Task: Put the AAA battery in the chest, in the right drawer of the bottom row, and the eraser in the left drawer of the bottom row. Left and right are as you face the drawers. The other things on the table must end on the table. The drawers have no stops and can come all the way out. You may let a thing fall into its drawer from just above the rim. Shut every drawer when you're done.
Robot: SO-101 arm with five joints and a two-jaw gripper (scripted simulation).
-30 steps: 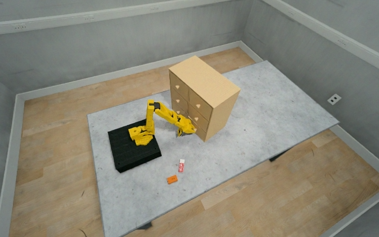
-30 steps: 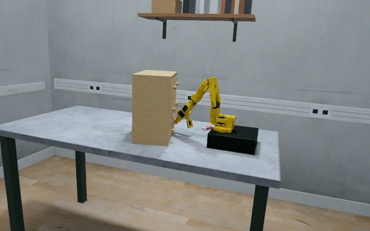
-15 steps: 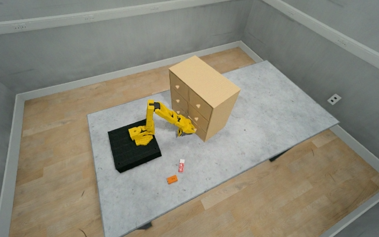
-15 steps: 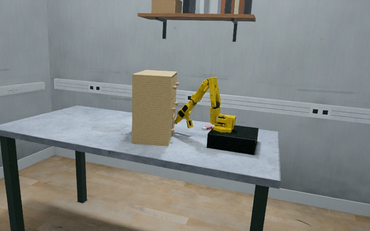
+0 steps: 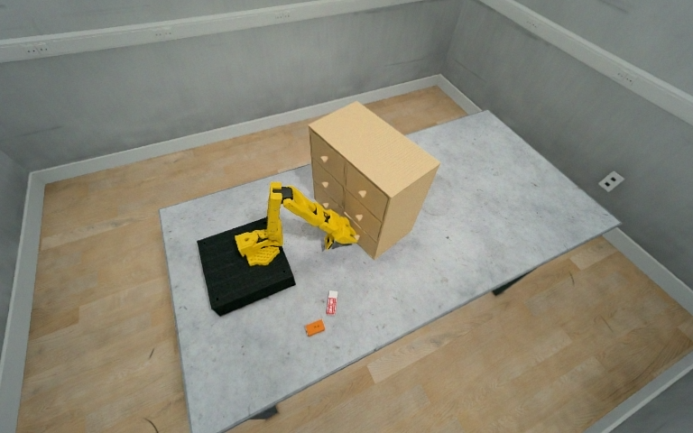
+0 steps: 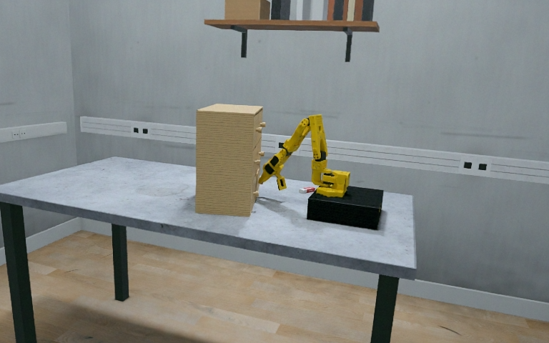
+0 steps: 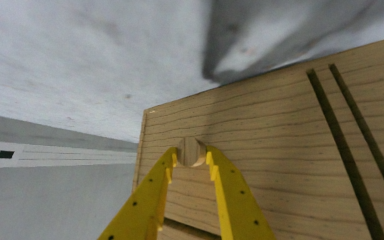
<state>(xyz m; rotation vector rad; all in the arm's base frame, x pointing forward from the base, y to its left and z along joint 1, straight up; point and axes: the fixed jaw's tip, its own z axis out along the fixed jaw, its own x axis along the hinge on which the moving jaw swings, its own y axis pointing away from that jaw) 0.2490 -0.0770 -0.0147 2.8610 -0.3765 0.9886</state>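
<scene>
Knob (image 5: pixel 356 238) (image 7: pixel 190 152) grasped by fingers (image 5: pixel 349 235) (image 6: pixel 264 176); pull bottom-right drawer (image 5: pixel 368 248) (image 7: pixel 250 120) slowly, straight toward counter's (image 5: pixel 459 255) (image 6: pixel 161 181) (image 7: pixel 115 60) base-side edge, stopping early.

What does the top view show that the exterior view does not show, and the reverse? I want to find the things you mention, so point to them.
Only the top view: the orange block (image 5: pixel 314 327), lying near the eraser (image 5: pixel 331 302) (image 6: pixel 307 190).

Only the exterior view: the wall shelf (image 6: pixel 291 26) with a box (image 6: pixel 242 9) on it.

Both views: the eraser on the table (image 5: pixel 459 204) (image 6: pixel 141 178), the chest (image 5: pixel 373 148) (image 6: pixel 226 161) (image 7: pixel 260 130), the black base (image 5: pixel 219 265) (image 6: pixel 344 212), and the end effector (image 5: pixel 355 238) (image 6: pixel 260 182) (image 7: pixel 191 154) at the drawer fronts.
</scene>
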